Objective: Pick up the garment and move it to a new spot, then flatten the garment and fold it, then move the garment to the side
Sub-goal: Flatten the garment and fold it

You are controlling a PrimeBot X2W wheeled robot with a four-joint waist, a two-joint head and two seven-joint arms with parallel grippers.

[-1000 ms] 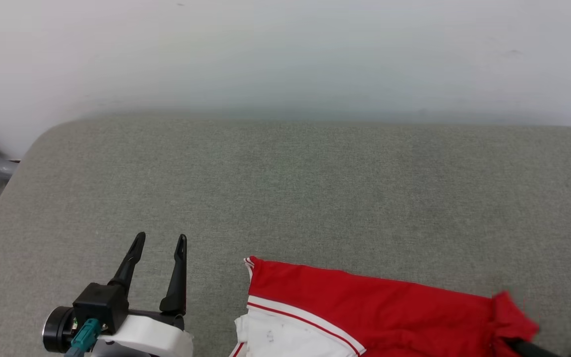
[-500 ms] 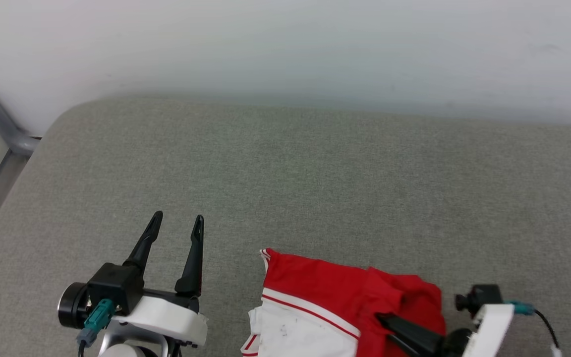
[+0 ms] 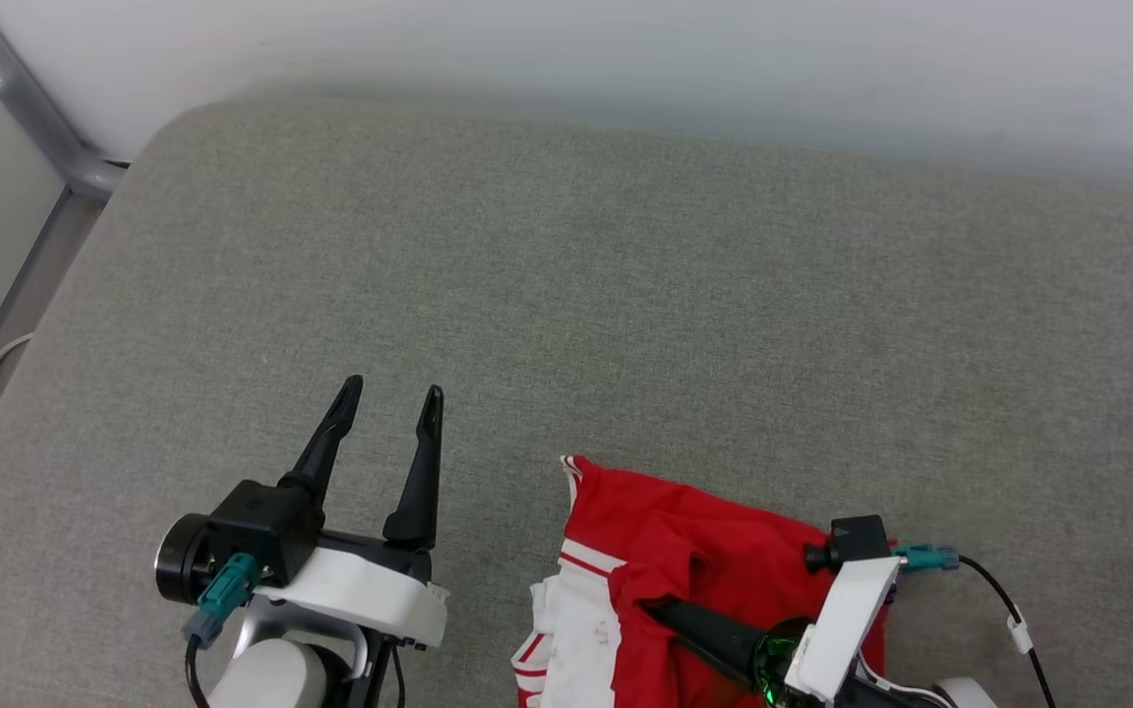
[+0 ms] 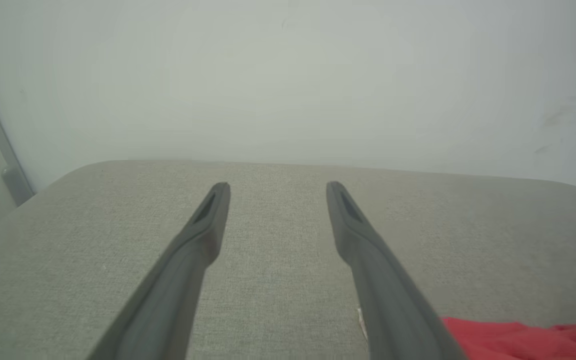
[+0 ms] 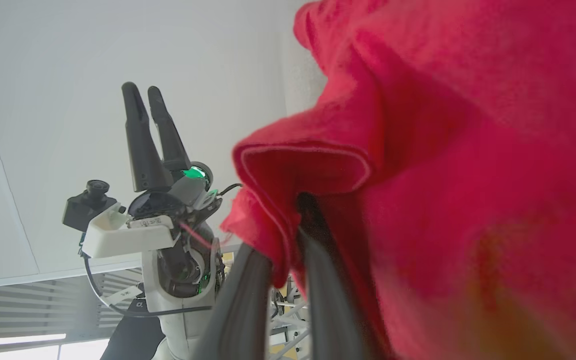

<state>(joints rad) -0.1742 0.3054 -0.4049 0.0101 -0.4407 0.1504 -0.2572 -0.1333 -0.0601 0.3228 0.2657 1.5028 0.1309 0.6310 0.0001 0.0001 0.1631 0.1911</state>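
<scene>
A grey padded surface runs up to a pale wall. The garment lies bunched on the surface, low in the head view, with a white sleeve and striped trim on its left. Just beside it the left gripper hovers, fingers spread and empty. The head view has the right gripper buried in red cloth. Its wrist view shows the fingers pinched on a hemmed fold.

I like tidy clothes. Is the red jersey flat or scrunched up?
Scrunched up. The red jersey bunches in loose folds on the grey cushion, with its cloth pinched in the shut right gripper.
</scene>
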